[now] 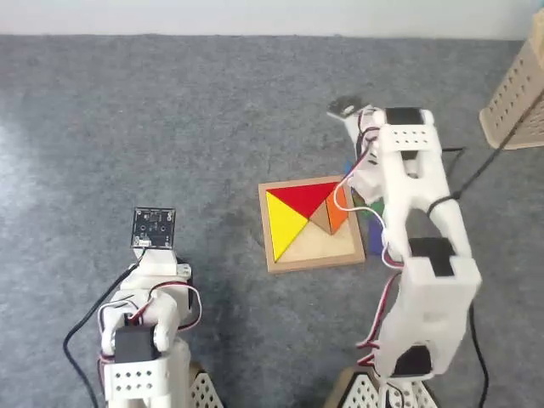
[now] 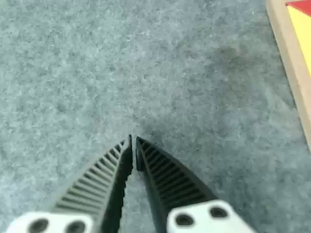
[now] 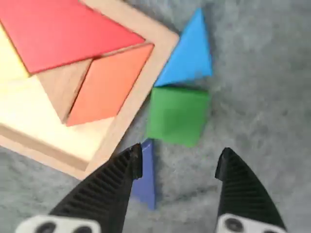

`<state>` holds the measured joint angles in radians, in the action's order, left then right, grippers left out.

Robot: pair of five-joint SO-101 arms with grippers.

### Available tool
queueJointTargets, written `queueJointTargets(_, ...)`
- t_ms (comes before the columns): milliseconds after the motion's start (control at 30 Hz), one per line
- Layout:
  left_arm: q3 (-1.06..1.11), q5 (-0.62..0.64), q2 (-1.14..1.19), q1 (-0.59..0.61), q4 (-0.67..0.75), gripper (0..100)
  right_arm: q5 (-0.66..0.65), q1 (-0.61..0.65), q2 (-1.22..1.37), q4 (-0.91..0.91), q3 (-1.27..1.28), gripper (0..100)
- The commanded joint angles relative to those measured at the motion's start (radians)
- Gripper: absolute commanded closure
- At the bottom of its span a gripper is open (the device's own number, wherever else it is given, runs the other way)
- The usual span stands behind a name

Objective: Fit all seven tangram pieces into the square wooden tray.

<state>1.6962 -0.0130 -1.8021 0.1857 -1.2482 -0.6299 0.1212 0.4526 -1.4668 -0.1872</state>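
We take the square wooden tray (image 1: 314, 263) (image 2: 287, 58) (image 3: 149, 73) as our mark on the grey tabletop (image 1: 170, 119). Inside it, the red triangle (image 1: 299, 197) (image 3: 63, 29) lies along one rim, and the yellow triangle (image 1: 285, 223) (image 2: 302, 34) lies along the neighbouring rim, edge to edge with the red. The orange parallelogram (image 1: 337, 212) (image 3: 109, 82) sits inside against the rim opposite the yellow, touching the red. A small bare wooden wedge shows beside it, and the rest of the tray floor is bare wood.

Outside that same rim lie three pieces. The blue triangle (image 3: 189, 51) has an edge right against the tray. The green square (image 3: 177, 114) is just beside the tray and next to the blue triangle. A dark blue piece (image 3: 146, 174) is close to the rim, partly hidden behind a finger.

The right pincer (image 3: 181, 151) hangs over these outside pieces, jaws spread wide, gripping nothing. The left pincer (image 2: 133, 143) is on the yellow side, well apart from the tray, above bare tabletop. Its jaws are closed tip to tip and it holds nothing.
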Motion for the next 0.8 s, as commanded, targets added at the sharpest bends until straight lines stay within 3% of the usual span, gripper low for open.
queueJointTargets(0,-0.012,0.008,-0.015,-0.006,-0.012,99,-0.058,0.007,0.013,-0.013,-0.086,74.9)
queueJointTargets(133,-0.012,0.008,-0.015,-0.006,-0.012,99,-0.097,0.039,0.019,0.010,-0.038,74.8)
queueJointTargets(467,-0.012,0.008,-0.015,-0.006,-0.012,99,-0.052,0.085,-0.133,0.295,0.324,74.9)
queueJointTargets(767,-0.012,0.008,-0.015,-0.006,-0.012,99,-0.015,0.001,-0.156,0.361,0.359,74.9)
